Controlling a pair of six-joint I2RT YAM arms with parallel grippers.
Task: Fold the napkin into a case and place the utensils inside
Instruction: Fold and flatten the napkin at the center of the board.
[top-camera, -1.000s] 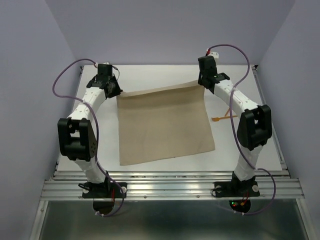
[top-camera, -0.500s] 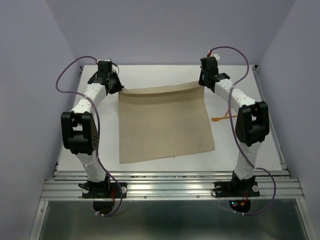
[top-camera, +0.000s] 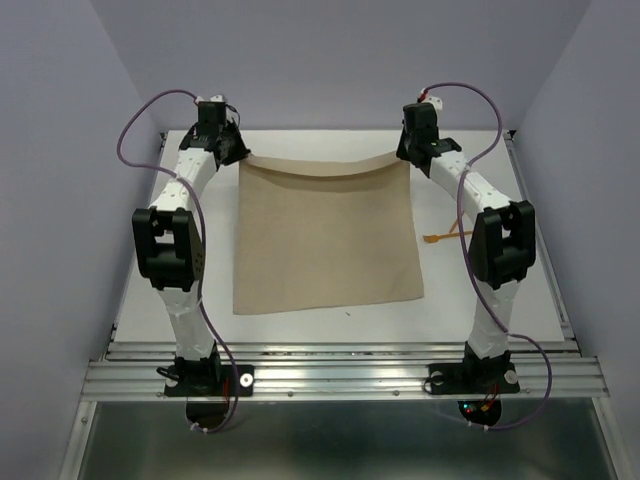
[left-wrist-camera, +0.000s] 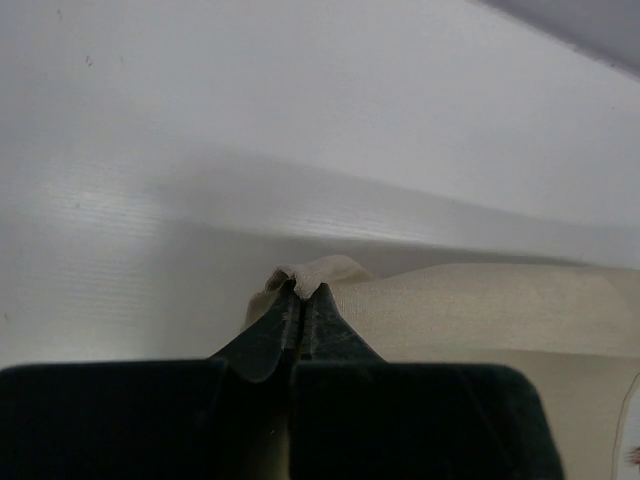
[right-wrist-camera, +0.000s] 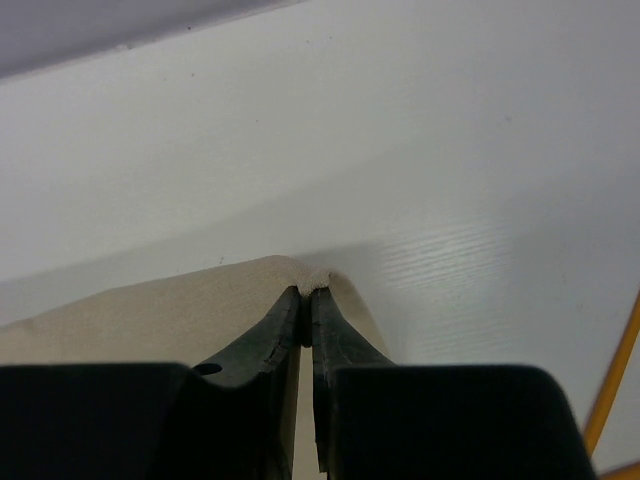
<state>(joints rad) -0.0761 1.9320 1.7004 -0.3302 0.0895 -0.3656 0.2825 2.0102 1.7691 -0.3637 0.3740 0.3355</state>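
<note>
"What did the left jaws and right jaws hold?"
"Each was clamped on one far corner of the napkin (top-camera: 325, 235), which stretched between them and lay back over the desk (top-camera: 500, 290)."
"The utensils (top-camera: 447, 237)?"
"On the near side of the right jaws, just outside the cloth's edge."

Right wrist view. The right hand (right-wrist-camera: 306, 295) enters from 6 o'clock, its two dark fingers (right-wrist-camera: 250, 350) pressed together with a corner of the tan napkin (right-wrist-camera: 150, 315) pinched between the tips at centre. From the pinched corner the cloth spreads toward 8 and 9 o'clock, and a narrow strip of it shows just right of the fingers. The white worktop (right-wrist-camera: 400, 130) fills the field beyond. A thin orange utensil (right-wrist-camera: 615, 375) crosses the frame edge at 4 o'clock, apart from the napkin. A lilac wall (right-wrist-camera: 100, 20) closes the view at 11 o'clock.
</note>
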